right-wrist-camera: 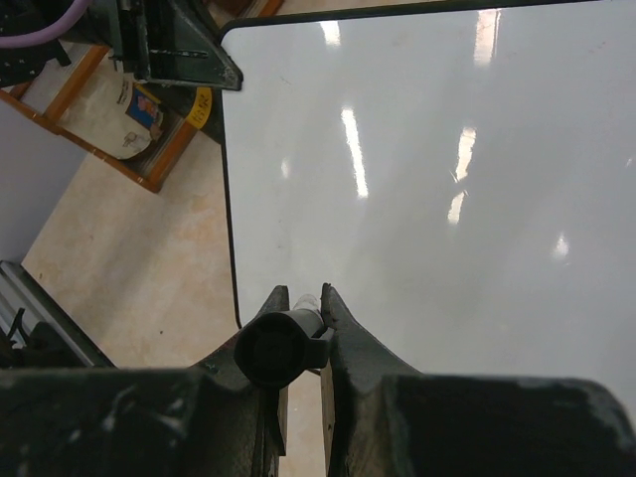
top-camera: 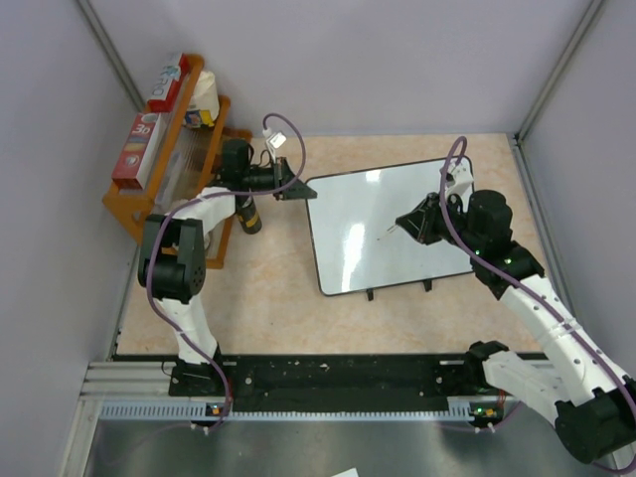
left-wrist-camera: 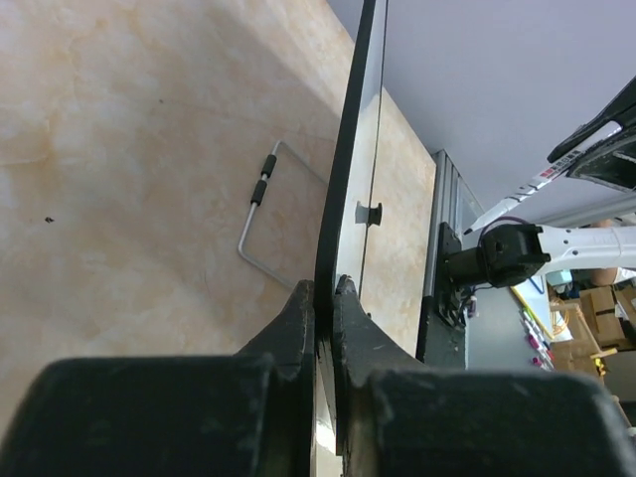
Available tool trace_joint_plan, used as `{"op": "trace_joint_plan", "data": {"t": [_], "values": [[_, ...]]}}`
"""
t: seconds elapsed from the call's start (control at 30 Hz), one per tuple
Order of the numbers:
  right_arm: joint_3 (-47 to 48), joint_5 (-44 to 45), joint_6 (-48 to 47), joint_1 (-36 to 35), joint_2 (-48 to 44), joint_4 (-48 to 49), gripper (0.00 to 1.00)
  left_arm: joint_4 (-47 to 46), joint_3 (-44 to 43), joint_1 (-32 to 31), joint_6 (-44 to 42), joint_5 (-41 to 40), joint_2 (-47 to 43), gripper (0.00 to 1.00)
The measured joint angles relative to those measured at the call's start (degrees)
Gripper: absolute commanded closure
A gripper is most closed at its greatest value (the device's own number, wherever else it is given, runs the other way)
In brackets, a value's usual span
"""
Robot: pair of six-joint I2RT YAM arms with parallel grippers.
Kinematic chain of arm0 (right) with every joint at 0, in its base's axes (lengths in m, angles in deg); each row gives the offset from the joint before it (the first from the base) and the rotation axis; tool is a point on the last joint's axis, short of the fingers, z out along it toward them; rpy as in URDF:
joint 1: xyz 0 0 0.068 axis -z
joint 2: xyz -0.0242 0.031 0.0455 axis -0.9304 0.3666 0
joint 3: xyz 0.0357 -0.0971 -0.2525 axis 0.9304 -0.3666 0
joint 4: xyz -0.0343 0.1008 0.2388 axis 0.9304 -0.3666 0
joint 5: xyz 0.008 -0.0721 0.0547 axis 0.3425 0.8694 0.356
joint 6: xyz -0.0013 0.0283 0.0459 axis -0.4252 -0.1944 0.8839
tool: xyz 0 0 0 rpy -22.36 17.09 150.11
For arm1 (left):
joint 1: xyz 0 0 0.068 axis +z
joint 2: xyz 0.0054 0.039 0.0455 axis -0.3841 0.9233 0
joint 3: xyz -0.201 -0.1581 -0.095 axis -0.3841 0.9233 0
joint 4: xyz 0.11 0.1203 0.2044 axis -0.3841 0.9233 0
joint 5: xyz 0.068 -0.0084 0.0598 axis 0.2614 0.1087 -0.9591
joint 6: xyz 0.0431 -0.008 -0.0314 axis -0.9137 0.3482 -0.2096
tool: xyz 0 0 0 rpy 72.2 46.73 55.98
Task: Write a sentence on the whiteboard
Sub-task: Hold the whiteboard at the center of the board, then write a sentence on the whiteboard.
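The whiteboard (top-camera: pixel 378 234) lies tilted on the table, glossy white with a thin black rim. The sentence is not in view; the board's face (right-wrist-camera: pixel 447 199) shows only glare. My left gripper (top-camera: pixel 301 190) is shut on the board's far left corner, and in the left wrist view the rim (left-wrist-camera: pixel 343 149) runs edge-on between its closed fingertips (left-wrist-camera: pixel 325 288). My right gripper (top-camera: pixel 409 223) hovers over the board's right half, shut on a dark marker (right-wrist-camera: pixel 283 343) whose tip (top-camera: pixel 383 236) points left over the white surface.
An orange wooden rack (top-camera: pixel 164 169) with boxes stands at the back left, with a dark bottle (top-camera: pixel 248 214) beside it. A bent wire stand (left-wrist-camera: pixel 260 199) lies on the table under the board. The black rail (top-camera: pixel 328 383) runs along the near edge. Walls close in on both sides.
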Motion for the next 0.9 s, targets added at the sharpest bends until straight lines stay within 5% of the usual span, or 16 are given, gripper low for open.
{"op": "trace_joint_plan", "data": {"t": [0.9], "values": [[2.6,10.5,-6.4,-10.4,9.7,17.6,1.0,22.3,-5.3,-0.8,-12.7,-2.7,-2.8,1.0]]}}
